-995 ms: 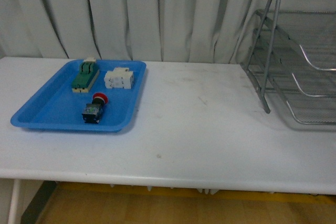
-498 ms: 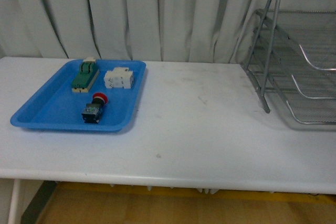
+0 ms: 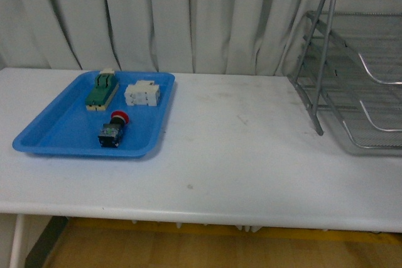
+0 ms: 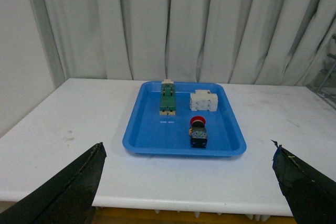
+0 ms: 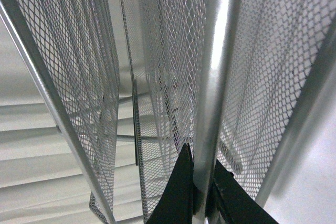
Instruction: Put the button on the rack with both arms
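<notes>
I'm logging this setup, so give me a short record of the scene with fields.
button: in blue tray, nearest the robot
also in tray: green terminal block, white block
rack: on table, right side, no button visible in it
left gripper: open, empty, facing tray
right gripper: shut on rack tube

Shiny metal wire-mesh rack (image 3: pixel 323 61), glossy blue plastic tray (image 3: pixel 63 131).

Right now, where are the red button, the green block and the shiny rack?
button (image 3: pixel 110 134), front view, on its dark body below the red cap.
green terminal block (image 3: pixel 102 91), front view, on its green top.
rack (image 3: pixel 323 61), front view, on its front upright tube.
</notes>
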